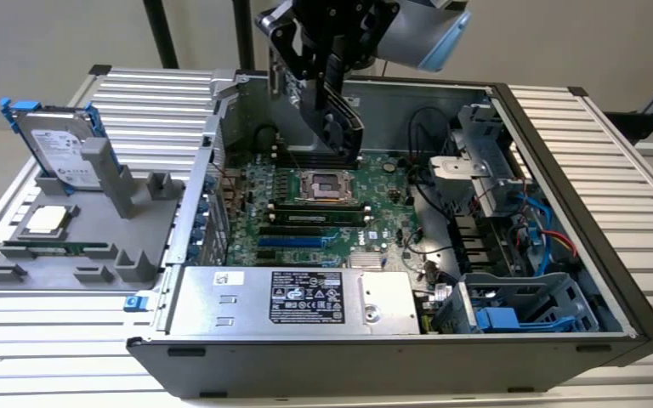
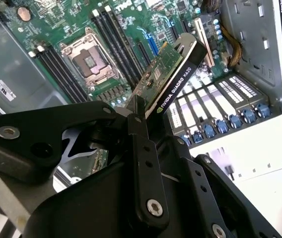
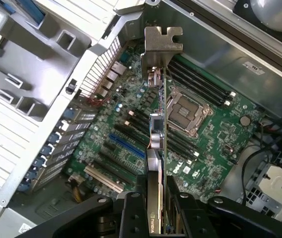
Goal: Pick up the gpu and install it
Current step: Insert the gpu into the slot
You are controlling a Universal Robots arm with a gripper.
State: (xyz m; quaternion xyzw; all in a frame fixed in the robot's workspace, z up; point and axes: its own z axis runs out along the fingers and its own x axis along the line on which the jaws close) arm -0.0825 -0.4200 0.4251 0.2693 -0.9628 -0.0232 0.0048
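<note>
gripper: clamped on gpu | gpu: 1 card in air (edge-on) over motherboard | case open

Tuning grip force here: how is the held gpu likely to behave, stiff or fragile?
Probably stiff: the gpu juts straight from the fingers without sagging. Likely light, being a thin card. Its bare board components look fragile, and held at one end it might pivot.

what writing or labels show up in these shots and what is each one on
gpu, shut in the gripper: white maker-and-model lettering along its black cooler edge, not quoted here.
motherboard: white maker's logo, not quoted.
power supply: white label, print too small to read.
hard drive: label, too small to read.
</note>
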